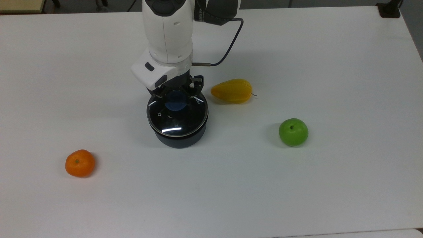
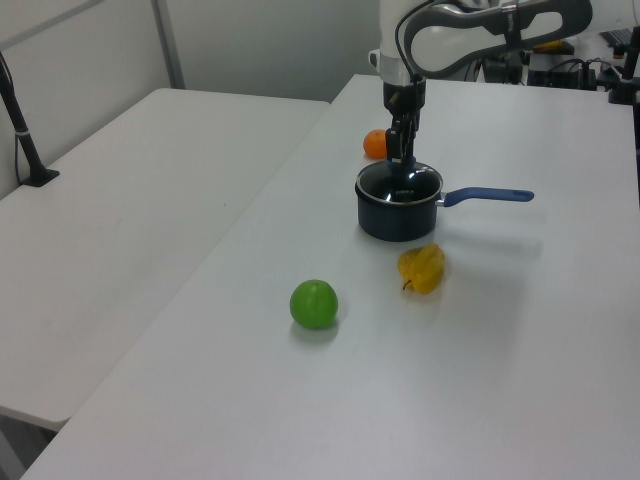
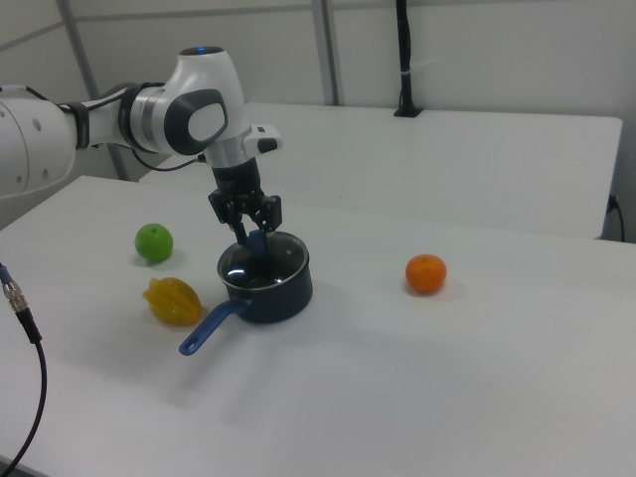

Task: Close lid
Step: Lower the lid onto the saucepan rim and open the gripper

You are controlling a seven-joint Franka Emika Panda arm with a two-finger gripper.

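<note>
The round glass lid [image 1: 177, 116] with its blue knob [image 1: 175, 100] lies flat on the dark saucepan [image 1: 180, 139], covering its mouth. In the left view the lid [image 2: 400, 183] tops the saucepan [image 2: 395, 220], whose blue handle [image 2: 490, 195] points to the left view's right. The right view shows the lid [image 3: 263, 260] on the saucepan [image 3: 280, 295] as well. My gripper [image 1: 177, 92] hangs straight over the knob, closed on it, with a finger on each side of it. It is also seen from the left [image 2: 402, 158] and from the right [image 3: 254, 231].
A yellow fruit [image 1: 232, 91] lies close to the pan on the top view's right, a green apple [image 1: 293, 132] farther right. An orange [image 1: 80, 163] sits at the top view's lower left. A dark cable [image 1: 228, 46] loops off the arm above the yellow fruit.
</note>
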